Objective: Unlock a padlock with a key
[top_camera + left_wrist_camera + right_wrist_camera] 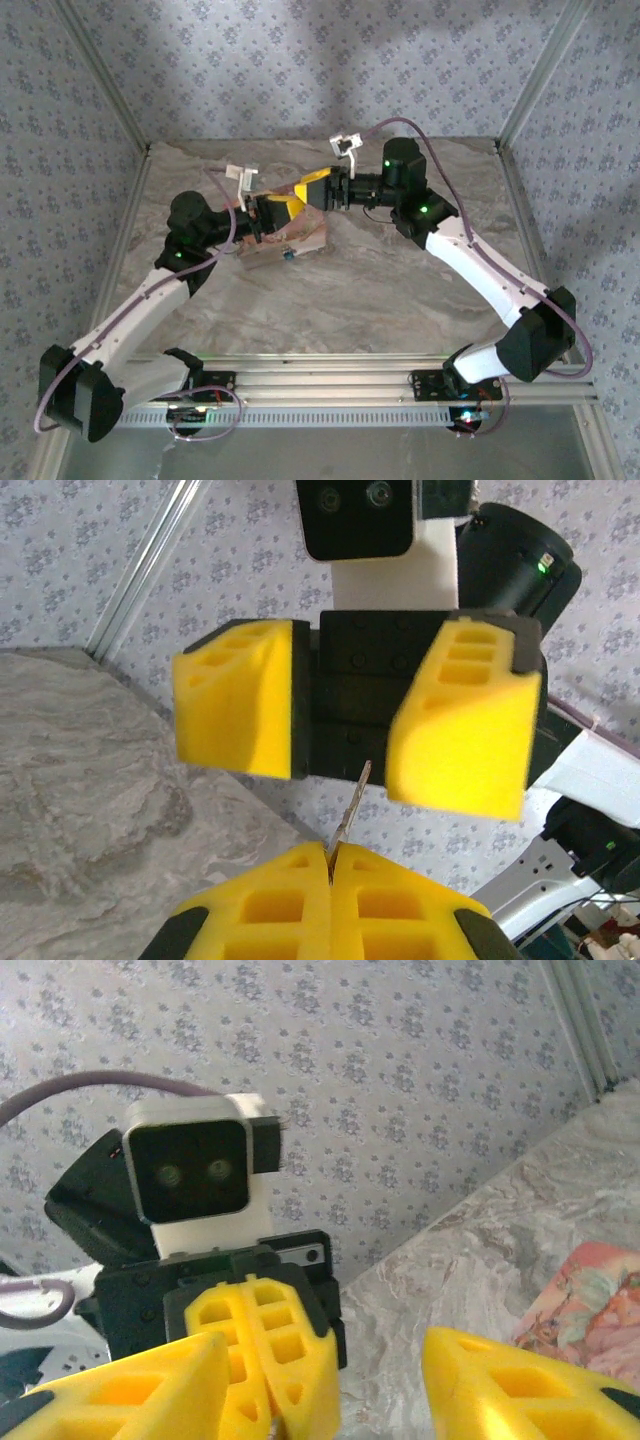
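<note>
L arm (140, 310) & R arm (480, 265) bent inward over the table (400, 290), meeting nose to nose near far-edge centre. Pink box (300, 238) lay beneath them. R gripper (318, 190) gaped wide, holding nothing. L gripper (283, 207) was pinched on a thin key (352, 810), blade pointing into R's gap. Padlock (287, 257) sat at box's near edge, below L gripper, apart.

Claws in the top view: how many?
2. The left claw is mid-table near the pink box, shut on a key; the right claw faces it, open.
</note>
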`<action>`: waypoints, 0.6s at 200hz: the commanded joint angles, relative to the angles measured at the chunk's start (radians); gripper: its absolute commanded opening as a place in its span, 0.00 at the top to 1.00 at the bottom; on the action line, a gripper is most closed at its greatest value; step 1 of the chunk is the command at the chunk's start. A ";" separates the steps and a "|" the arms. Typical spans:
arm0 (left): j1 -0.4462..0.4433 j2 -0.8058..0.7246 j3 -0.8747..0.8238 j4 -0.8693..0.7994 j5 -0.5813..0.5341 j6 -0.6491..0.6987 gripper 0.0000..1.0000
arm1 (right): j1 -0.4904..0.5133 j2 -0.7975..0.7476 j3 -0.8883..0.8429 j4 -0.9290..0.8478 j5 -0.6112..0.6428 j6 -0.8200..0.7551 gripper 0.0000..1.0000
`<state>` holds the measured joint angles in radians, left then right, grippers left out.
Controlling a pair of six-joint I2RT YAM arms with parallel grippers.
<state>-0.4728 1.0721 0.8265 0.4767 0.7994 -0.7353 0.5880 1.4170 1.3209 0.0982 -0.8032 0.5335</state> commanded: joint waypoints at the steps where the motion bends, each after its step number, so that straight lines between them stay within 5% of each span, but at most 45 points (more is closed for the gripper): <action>1: 0.008 -0.055 -0.013 -0.142 -0.035 0.122 1.00 | -0.008 -0.035 0.020 -0.060 0.027 0.028 0.43; 58: 0.117 -0.183 -0.072 -0.484 -0.190 0.239 1.00 | -0.034 0.031 0.037 -0.440 0.435 -0.048 0.39; 120: 0.378 -0.188 -0.149 -0.651 -0.290 0.255 1.00 | -0.104 0.362 0.162 -0.517 0.494 -0.046 0.46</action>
<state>-0.1608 0.8734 0.6914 -0.0753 0.5808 -0.5068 0.4877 1.6691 1.3811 -0.3351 -0.3603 0.5117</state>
